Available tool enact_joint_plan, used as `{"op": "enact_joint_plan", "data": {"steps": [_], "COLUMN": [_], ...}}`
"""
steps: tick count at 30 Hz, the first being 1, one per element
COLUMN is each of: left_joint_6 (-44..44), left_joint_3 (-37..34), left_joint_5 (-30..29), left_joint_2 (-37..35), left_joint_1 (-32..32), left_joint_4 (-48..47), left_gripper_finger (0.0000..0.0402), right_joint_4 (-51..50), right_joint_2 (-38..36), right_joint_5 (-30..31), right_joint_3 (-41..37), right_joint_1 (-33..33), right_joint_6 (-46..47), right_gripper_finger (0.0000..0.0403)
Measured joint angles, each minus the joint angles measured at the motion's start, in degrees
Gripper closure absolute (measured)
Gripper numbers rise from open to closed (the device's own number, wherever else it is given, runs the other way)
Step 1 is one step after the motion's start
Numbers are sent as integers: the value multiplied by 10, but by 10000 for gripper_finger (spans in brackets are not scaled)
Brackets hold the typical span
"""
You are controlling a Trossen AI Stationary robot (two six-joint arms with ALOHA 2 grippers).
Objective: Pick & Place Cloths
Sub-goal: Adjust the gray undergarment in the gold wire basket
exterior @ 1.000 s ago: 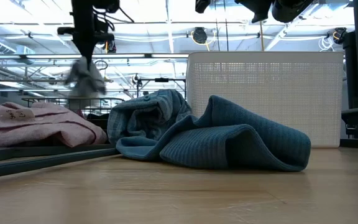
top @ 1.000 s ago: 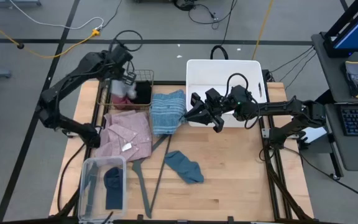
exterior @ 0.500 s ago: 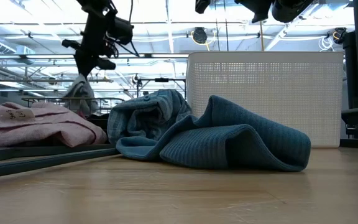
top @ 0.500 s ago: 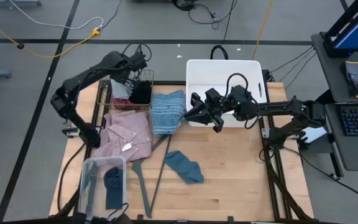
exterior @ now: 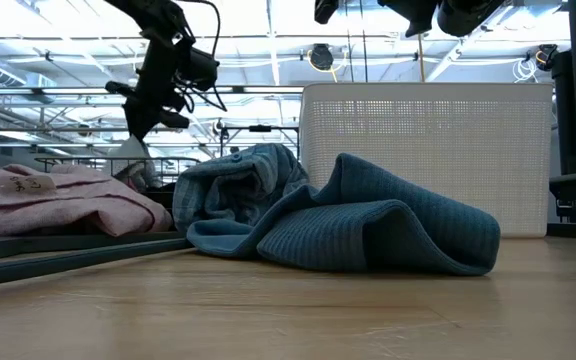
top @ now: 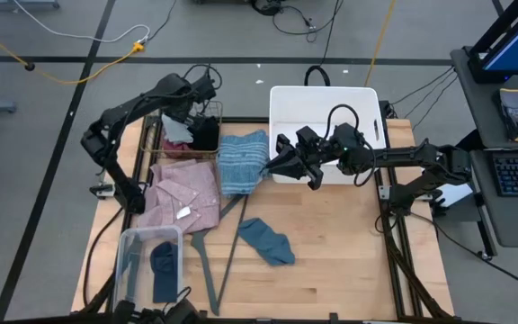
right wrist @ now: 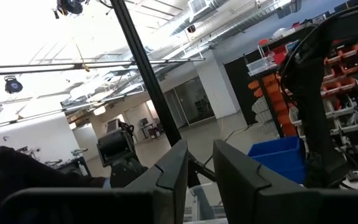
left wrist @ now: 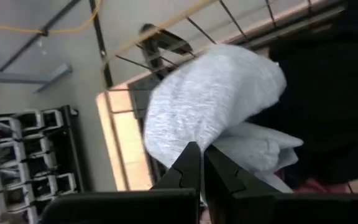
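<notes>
On the worktop (top: 349, 243) I see the pink checked shirt (top: 185, 193) at centre left, the blue striped towel (top: 241, 160) running top to bottom beside it, and a teal cloth (top: 266, 240) lying diagonally lower down. The white bin (top: 322, 97) looks empty. In the wire basket (top: 212, 110), upper left, the left hand (left wrist: 202, 163) pinches a pale grey cloth (left wrist: 210, 106) beside a black one (top: 205, 135). The right hand (right wrist: 199, 163) hovers slightly spread by the bin.

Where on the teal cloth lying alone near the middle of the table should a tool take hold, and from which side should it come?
Grip the teal cloth at the raised fold on top, coming straight down from above. It lies crumpled on bare wood, clear of the hanger and the striped towel, so nothing blocks a vertical approach, and the humped fold probably gives the fingers fabric to pinch where the flat edges would not.
</notes>
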Motion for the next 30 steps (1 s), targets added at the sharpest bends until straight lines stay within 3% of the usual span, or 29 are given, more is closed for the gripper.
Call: {"op": "enact_joint_plan", "data": {"steps": [10,21,25,30], "left_joint_6": [3,13,25,45], "left_joint_3": [-96,-119,-119,-119], "left_joint_5": [97,148,166,169], "left_joint_2": [0,0,-2,-10], "left_joint_1": [0,1,1,-1], "left_joint_4": [61,97,92,86], "left_gripper_finger": [401,396,374,314], "right_joint_4": [0,0,0,0], "right_joint_2": [0,0,0,0], "right_joint_5": [-1,-2,-2,-7], "right_joint_3": [0,0,0,0], "right_joint_1": [0,0,0,0], "right_joint_6": [0,0,0,0], "right_gripper_finger": [330,330,330,330]}}
